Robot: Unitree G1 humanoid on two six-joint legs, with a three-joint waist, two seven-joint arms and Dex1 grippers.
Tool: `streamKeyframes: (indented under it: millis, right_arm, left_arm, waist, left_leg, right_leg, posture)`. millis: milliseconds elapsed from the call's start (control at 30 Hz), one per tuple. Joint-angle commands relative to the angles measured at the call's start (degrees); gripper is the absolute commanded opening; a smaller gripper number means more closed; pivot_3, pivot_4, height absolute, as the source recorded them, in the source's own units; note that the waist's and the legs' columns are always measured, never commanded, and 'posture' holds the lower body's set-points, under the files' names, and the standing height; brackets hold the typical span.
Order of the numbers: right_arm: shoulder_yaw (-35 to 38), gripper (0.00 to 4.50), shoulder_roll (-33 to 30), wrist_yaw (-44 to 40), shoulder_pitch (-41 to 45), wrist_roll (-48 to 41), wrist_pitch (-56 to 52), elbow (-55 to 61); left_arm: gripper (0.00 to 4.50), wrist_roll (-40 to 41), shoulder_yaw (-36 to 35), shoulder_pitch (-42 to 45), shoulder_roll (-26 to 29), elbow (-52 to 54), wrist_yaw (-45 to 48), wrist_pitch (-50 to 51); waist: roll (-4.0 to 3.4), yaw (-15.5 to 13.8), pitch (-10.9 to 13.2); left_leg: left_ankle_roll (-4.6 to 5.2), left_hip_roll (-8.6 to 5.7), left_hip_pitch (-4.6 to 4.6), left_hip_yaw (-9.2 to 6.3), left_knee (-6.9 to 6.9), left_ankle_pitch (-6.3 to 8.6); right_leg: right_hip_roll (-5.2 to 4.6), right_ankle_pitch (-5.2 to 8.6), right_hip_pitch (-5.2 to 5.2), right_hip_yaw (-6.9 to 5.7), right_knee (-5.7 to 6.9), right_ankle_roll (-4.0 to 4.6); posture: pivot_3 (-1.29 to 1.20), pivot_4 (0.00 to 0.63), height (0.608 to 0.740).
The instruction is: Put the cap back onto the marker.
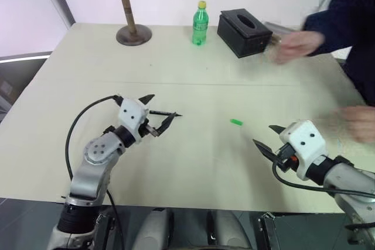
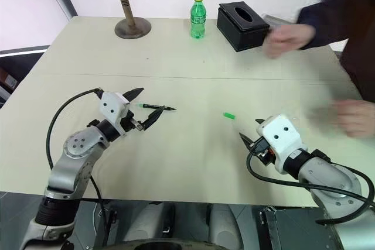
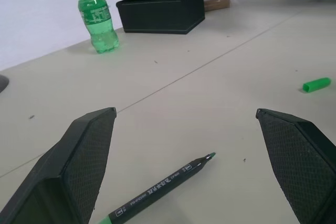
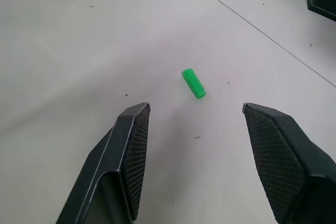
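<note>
Pale beige, the counter [image 1: 193,162] runs back to a white wall, a faint seam crossing it from side to side. Along its far edge stand a wooden hat stand [image 1: 125,10], a green bottle [image 1: 200,24] with a yellow screw top, and a black tissue box [image 1: 245,31] just beside the bottle, toward the far right corner. A person in a dark sleeve stands at the right edge, one hand [image 1: 297,45] over the counter near the tissue box and the other hand [image 1: 358,122] lower along that edge.

On the near left part of the counter lies the marker [image 1: 164,113], uncapped, flat on the surface, its fine tip pointing toward the right edge. The left gripper [image 1: 156,112] hovers well above it with its jaws spread wide, one finger on each side of the marker's barrel and neither one touching it; it holds nothing.

Well apart from the marker's tip, toward the middle right of the counter, lies the cap [image 1: 236,122] on its side. The right gripper [image 1: 268,137] hovers near the front right edge, just short of the cap, its jaws parted and empty, with the cap lying ahead of the gap between the fingers.
</note>
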State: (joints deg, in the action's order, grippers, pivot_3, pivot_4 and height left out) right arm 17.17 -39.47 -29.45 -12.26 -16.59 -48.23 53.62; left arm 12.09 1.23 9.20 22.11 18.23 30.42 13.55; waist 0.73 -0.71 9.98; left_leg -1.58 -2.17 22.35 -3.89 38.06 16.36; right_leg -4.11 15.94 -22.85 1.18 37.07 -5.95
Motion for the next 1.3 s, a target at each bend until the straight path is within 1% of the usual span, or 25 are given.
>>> streamKeyframes:
  millis: [33, 267, 467, 633, 733, 967, 1100, 1167, 1233, 1300]
  right_arm:
    - [-0.2, 2.86, -0.4, 0.3, 0.7, -0.3, 0.5, 1.0]
    - [-1.2, 2.86, -0.3, 0.3, 1.3, -0.1, 0.8, 0.4]
    - [-2.5, 2.86, -0.2, 0.5, 2.4, 0.2, 1.2, -0.7]
    - [-3.7, 2.86, -0.2, 0.8, 3.4, 0.6, 1.8, -1.7]
    - [-4.9, 2.86, -0.2, 0.9, 4.4, 0.9, 2.6, -2.9]
    - [-9.4, 2.86, 0.7, 1.6, 8.2, 2.0, 5.7, -6.9]
    - [-11.9, 2.86, 1.8, 2.5, 9.7, 3.1, 7.1, -8.6]
    - [-13.3, 2.86, 2.4, 3.0, 10.5, 3.6, 7.6, -9.2]
    - [-14.1, 2.86, 2.8, 3.3, 10.7, 4.4, 8.6, -9.8]
    - [-14.3, 2.86, 3.4, 3.9, 11.2, 4.5, 8.5, -9.6]
  left_arm:
    - [4.48, 1.3, -1.0, 0.0, 0.1, 2.9, -0.2, 0.6]
    - [4.48, 1.5, -1.2, 0.1, 0.6, 3.4, -0.5, 1.3]
    - [4.48, 1.2, -1.9, 2.2, 1.3, 2.0, -0.7, 1.2]
    - [4.48, 1.5, -2.3, 4.1, 2.8, 0.4, 0.0, 1.9]
    - [4.48, 1.9, -2.8, 6.7, 4.6, -2.0, 1.4, 3.4]
    - [4.48, 4.3, -2.0, 14.0, 12.4, -8.7, 10.5, 11.8]
    - [4.48, 3.4, 1.1, 17.2, 18.8, -13.6, 21.6, 9.3]
    - [4.48, 1.8, 3.0, 21.6, 21.4, -20.4, 27.4, 6.1]
    - [4.48, -0.4, 4.7, 27.9, 21.7, -29.7, 31.3, 1.0]
    - [4.48, -1.4, 6.1, 33.7, 21.1, -37.7, 35.2, -1.7]
  waist:
    - [0.0, 0.0, 0.0]
    - [0.0, 0.0, 0.0]
    - [0.0, 0.0, 0.0]
    - [0.0, 0.0, 0.0]
    - [0.0, 0.0, 0.0]
    - [-0.01, 0.3, 0.0]
    - [-0.02, 0.5, 0.0]
    - [-0.02, 0.4, 0.0]
    - [-0.03, 0.1, 0.0]
    - [0.01, 0.0, 0.1]
  left_leg:
    - [0.0, 0.0, 0.0, 0.0, 0.0, 0.0]
    - [0.0, 0.0, 0.0, 0.0, 0.0, 0.0]
    - [0.0, 0.0, 0.0, 0.0, 0.0, 0.0]
    - [0.0, 0.0, 0.0, 0.0, 0.0, 0.0]
    - [0.0, 0.0, 0.0, 0.0, 0.0, 0.0]
    - [0.0, 0.01, 0.0, 0.0, 0.0, 0.0]
    - [0.0, 0.01, 0.0, -0.01, -0.03, 0.0]
    - [0.0, 0.01, 0.01, 0.0, -0.05, 0.0]
    - [-0.01, 0.01, 0.02, 0.0, -0.05, -0.01]
    - [-0.01, -0.01, 0.03, -0.02, -0.02, -0.02]
  right_leg:
    - [0.0, 0.0, 0.0, 0.0, 0.0, 0.0]
    - [0.01, 0.0, -0.01, 0.0, 0.0, 0.0]
    - [0.0, 0.0, -0.01, 0.0, 0.0, 0.0]
    - [0.01, 0.0, 0.0, 0.0, 0.0, 0.0]
    - [0.02, 0.0, -0.01, -0.02, 0.01, 0.0]
    - [0.06, 0.0, -0.04, -0.03, 0.03, 0.0]
    - [0.05, 0.0, -0.06, -0.03, 0.04, 0.0]
    - [0.05, 0.0, -0.08, -0.03, 0.04, 0.01]
    - [0.06, 0.0, -0.09, -0.05, 0.04, 0.01]
    - [0.07, 0.0, -0.07, -0.08, 0.03, 0.01]
  posture:
    - [0.0, 0.15, 0.74]
    - [0.0, 0.15, 0.74]
    - [0.0, 0.15, 0.74]
    - [0.0, 0.15, 0.74]
    - [0.0, 0.15, 0.74]
    - [0.0, 0.15, 0.74]
    - [0.0, 0.15, 0.74]
    - [0.0, 0.15, 0.74]
    - [0.0, 0.15, 0.74]
    - [0.0, 0.15, 0.74]
